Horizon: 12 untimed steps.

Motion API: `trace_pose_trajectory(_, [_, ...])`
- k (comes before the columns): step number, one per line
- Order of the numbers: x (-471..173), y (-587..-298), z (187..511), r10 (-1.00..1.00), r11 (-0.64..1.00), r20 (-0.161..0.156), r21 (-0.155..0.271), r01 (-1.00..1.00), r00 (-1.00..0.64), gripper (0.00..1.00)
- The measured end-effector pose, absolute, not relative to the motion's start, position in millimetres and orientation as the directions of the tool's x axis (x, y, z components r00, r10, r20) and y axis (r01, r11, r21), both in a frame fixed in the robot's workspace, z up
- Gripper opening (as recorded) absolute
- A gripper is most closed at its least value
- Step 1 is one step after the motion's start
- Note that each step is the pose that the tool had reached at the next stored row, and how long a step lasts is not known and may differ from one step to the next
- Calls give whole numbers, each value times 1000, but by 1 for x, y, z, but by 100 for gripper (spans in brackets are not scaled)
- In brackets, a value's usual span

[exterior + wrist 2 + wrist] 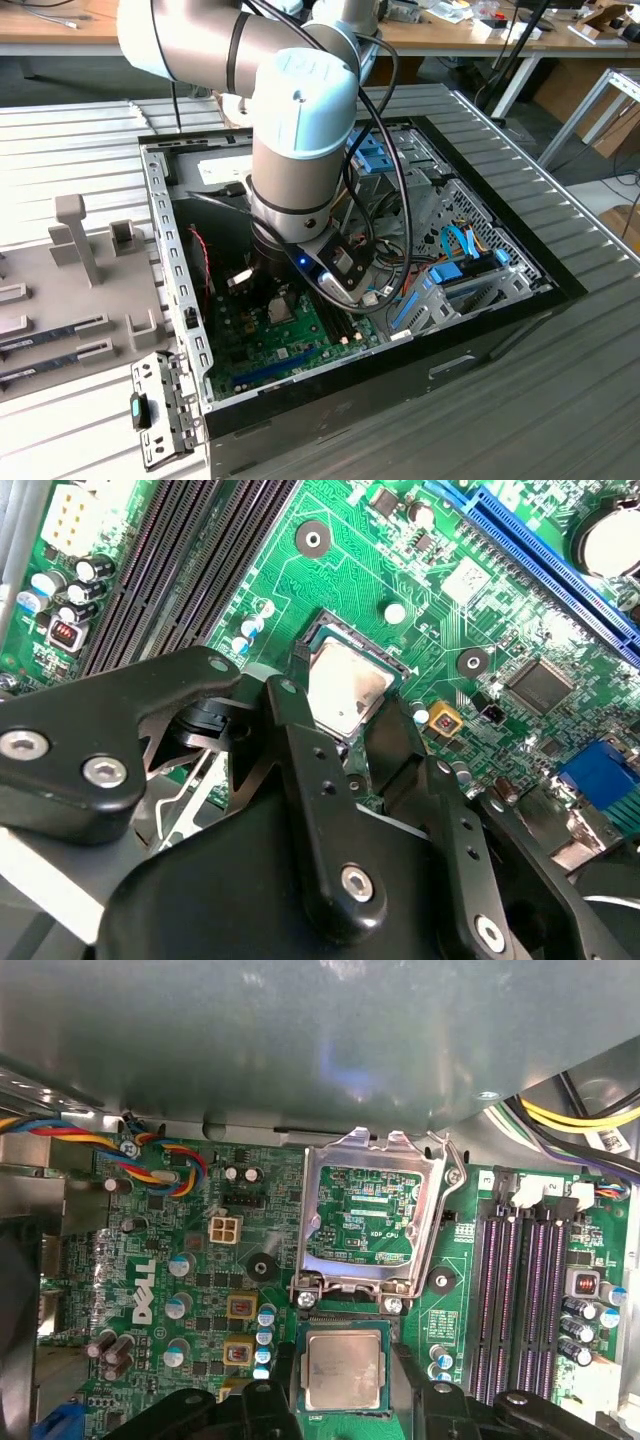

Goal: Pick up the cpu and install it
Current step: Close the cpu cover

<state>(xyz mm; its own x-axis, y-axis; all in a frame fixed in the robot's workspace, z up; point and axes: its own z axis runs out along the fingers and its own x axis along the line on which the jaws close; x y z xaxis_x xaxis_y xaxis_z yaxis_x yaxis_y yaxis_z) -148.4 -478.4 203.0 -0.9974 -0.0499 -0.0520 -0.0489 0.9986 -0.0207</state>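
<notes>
The cpu [345, 1365], a small square chip with a silver top and a thin green rim, lies level in or just over the socket on the green motherboard [200, 1260]. In the second wrist view the cpu [345, 688] has the black fingers [300, 740] close against two opposite edges. My gripper [345, 1392] looks part open around the chip, though contact is hard to judge. The socket's metal frame [372, 1148] is swung open beside the chip. In the exterior view the arm [300, 150] reaches straight down into the open computer case [500, 310].
Dark memory slots [530, 1290] run beside the socket, and a long blue slot [540, 550] lies on the other side. Coloured wires [150, 1155] cross a board corner. At the exterior view's left, a grey fixture [70, 235] holds memory sticks [55, 335].
</notes>
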Motion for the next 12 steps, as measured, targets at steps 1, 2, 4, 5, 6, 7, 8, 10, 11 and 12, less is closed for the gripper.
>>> trace_pose_trajectory(1, [-148, -478, 203, -50, 999, -52, -21, -49, -997, 50])
trace_pose_trajectory(2, [-148, -478, 203, -50, 999, -52, -21, -49, -997, 50])
trace_pose_trajectory(4, [-148, -478, 203, -50, 999, -52, -21, -49, -997, 48])
trace_pose_trajectory(5, [-148, -478, 203, -50, 999, -52, -21, -49, -997, 42])
trace_pose_trajectory(6, [-148, -478, 203, -50, 999, -52, -21, -49, -997, 39])
trace_pose_trajectory(7, [-148, -478, 203, -50, 999, -52, -21, -49, -997, 39])
trace_pose_trajectory(8, [-148, -478, 203, -50, 999, -52, -21, -49, -997, 39])
trace_pose_trajectory(10, [-148, -478, 203, -50, 999, -52, -21, -49, -997, 39])
trace_pose_trajectory(11, [-148, -478, 203, -50, 999, -52, -21, -49, -997, 39])
trace_pose_trajectory(12, [-148, -478, 203, -50, 999, -52, -21, -49, -997, 39])
